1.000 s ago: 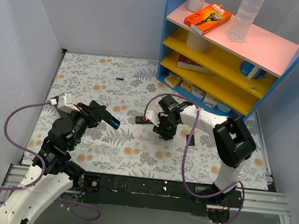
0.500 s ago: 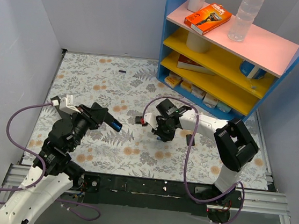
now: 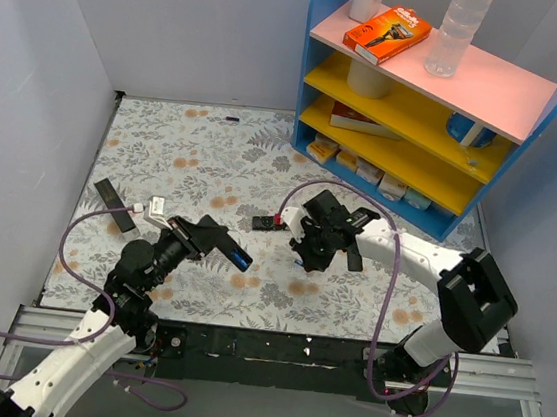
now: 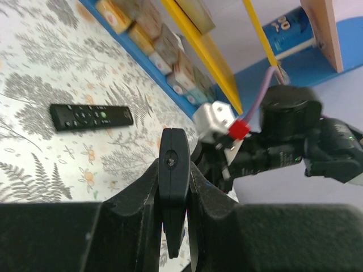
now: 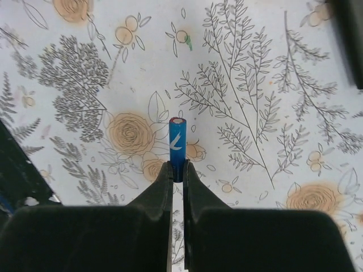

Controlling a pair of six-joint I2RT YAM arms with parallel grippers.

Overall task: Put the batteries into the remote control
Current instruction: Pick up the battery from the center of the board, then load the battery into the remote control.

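**Top view:** The left gripper [image 3: 222, 246] is clamping the remote control [image 3: 237, 256] at lower centre-left of the frame, holding it off the floral table [image 3: 194, 159]. The bar's long axis is slanting down and to the right. Its free end is showing a blue tip and aiming toward the right gripper [image 3: 310, 260]. That gripper is hovering just right of centre, near the remote's free end but apart from it, so the gap between the two is lying along that slant. A thin black strip [image 3: 115, 204] is lying at far left, well apart from both.

**Left wrist view:** The fingers [image 4: 148, 187] are pinching the remote edge-on at frame centre. Its end is pointing up the picture, with the right arm's wrist [image 4: 283, 136] showing beyond it at right. A second, buttoned remote [image 4: 91, 116] is lying flat on the table at the left of the frame.

**Right wrist view:** The narrowed fingertips are gripping the lower end of a blue battery [image 5: 177, 141] at frame centre. Its long axis is running straight out along the fingers, with the red-and-silver end farthest from the gripper. The coming move is likely hinging on lining that axis up with the remote's bay, which the top view is showing at the free end. The second battery is not identifiable anywhere.
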